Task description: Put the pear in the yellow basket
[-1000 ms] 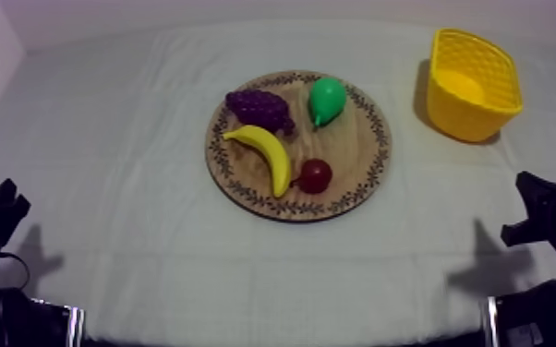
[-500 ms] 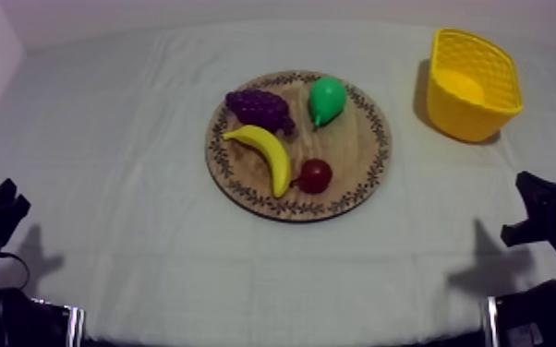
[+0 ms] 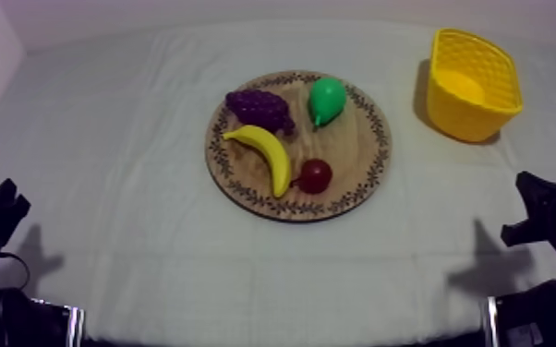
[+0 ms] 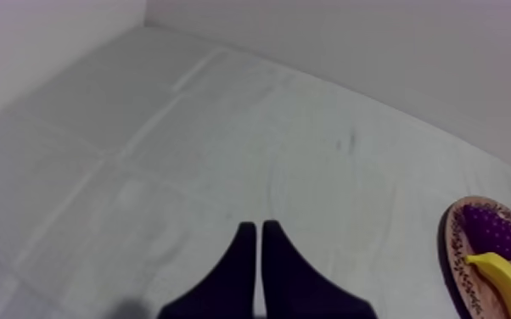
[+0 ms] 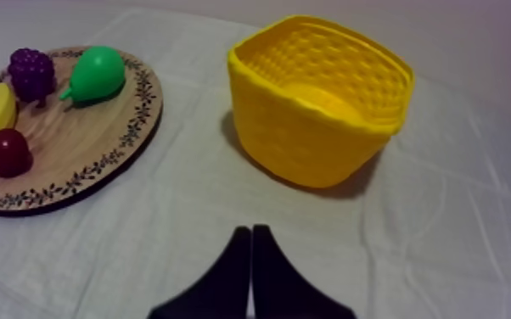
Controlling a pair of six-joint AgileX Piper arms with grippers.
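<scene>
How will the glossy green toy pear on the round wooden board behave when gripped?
The glossy green toy pear looks rigid and probably light. Its smooth rounded skin may slip when pinched. Lying on its side, it could roll toward the purple grape bunch if nudged.

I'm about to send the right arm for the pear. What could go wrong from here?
1. The pear lies close beside the grapes on the wooden board; a reach for it may knock the grapes.
2. The right gripper is shut; unopened, it could push the pear away.
3. The yellow basket has tall walls; a low carry could clip its rim.
</scene>
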